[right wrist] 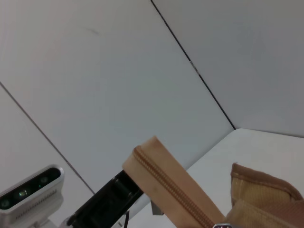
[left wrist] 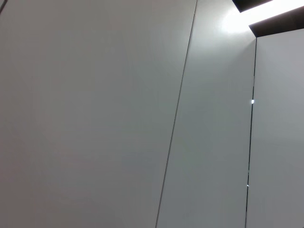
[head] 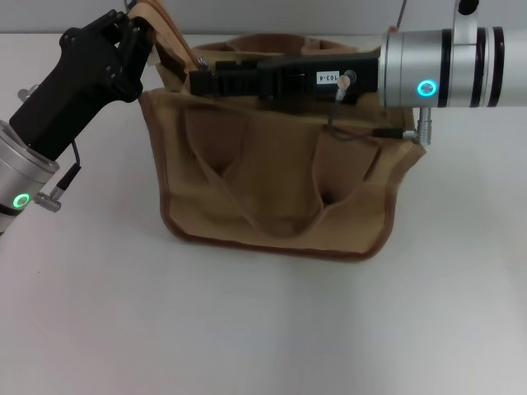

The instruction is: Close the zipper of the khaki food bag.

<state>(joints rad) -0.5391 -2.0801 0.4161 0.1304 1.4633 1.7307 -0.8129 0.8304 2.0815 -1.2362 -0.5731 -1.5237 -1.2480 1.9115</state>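
The khaki food bag stands upright in the middle of the white table, its two flat handles hanging down its front. At the bag's far left corner, my left gripper is shut on the raised end of the top flap. My right gripper reaches flat across the bag's top from the right, fingers open at the left end. In the right wrist view the tan zipper runs taut from the left gripper down to the silver pull tab at the picture's edge.
White table surrounds the bag on all sides. The left wrist view holds grey wall panels and a bright ceiling light. A cable from the right arm hangs over the bag's upper right corner.
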